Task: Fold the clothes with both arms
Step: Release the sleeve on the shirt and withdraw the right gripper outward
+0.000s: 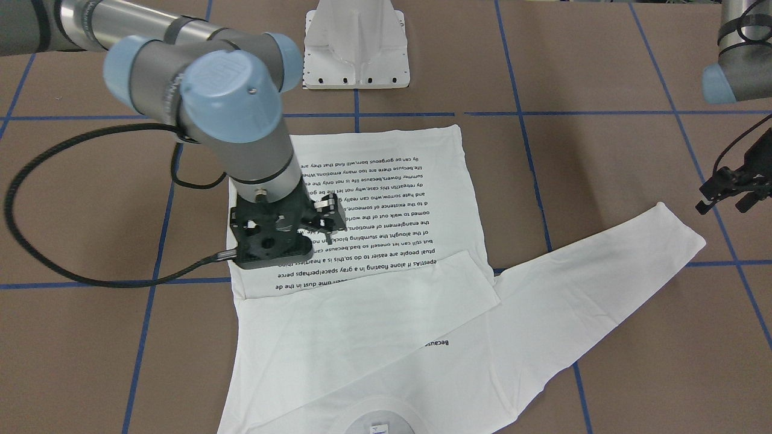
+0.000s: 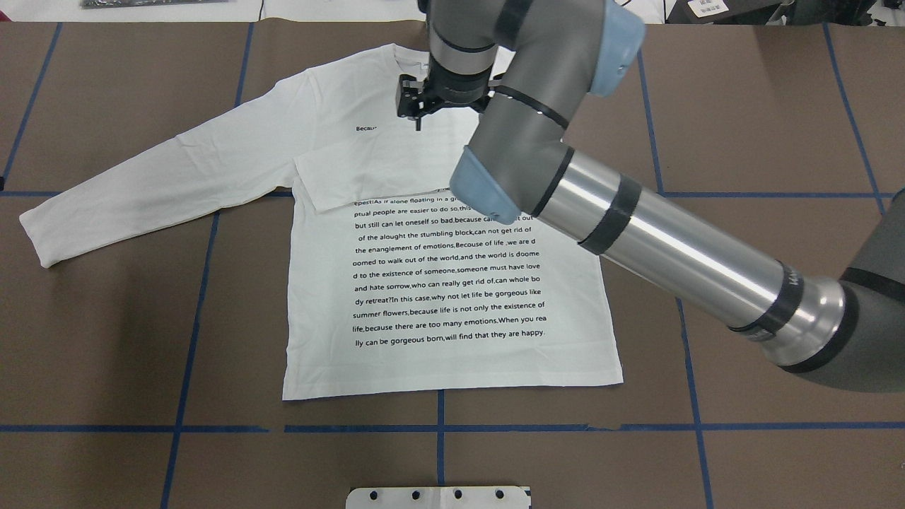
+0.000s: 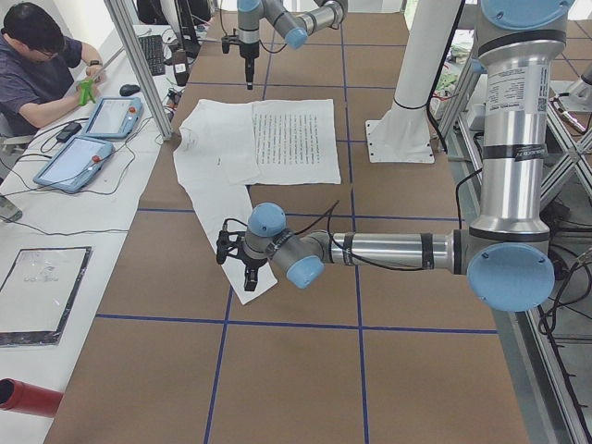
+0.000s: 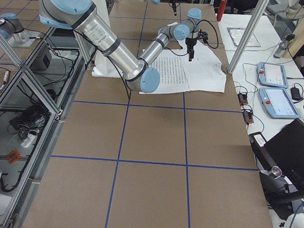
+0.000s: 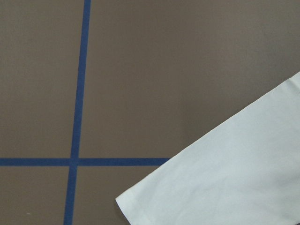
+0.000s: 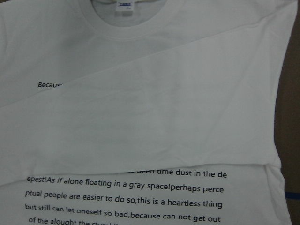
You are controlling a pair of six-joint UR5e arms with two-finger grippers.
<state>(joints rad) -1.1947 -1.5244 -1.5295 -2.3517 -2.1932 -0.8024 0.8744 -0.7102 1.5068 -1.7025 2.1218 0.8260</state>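
Evidently the shirt [image 2: 452, 283] lies flat on the table [image 2: 742, 106], print up; thin and limp, it should sag. Further out, the left gripper [image 1: 722, 207], jaws apart, hovers near the spread sleeve's cuff [image 2: 42, 233], a sensible hold. Farthest, the right gripper [image 2: 418, 121], jaws also apart, hangs over the chest.

Right arm [image 2: 657, 233], left arm [image 3: 388, 250]: silver-grey tubes, light blue joint caps, black bands, black cables.

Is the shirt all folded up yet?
Partly: one sleeve lies folded across the shirt, the other sleeve sticks out flat.
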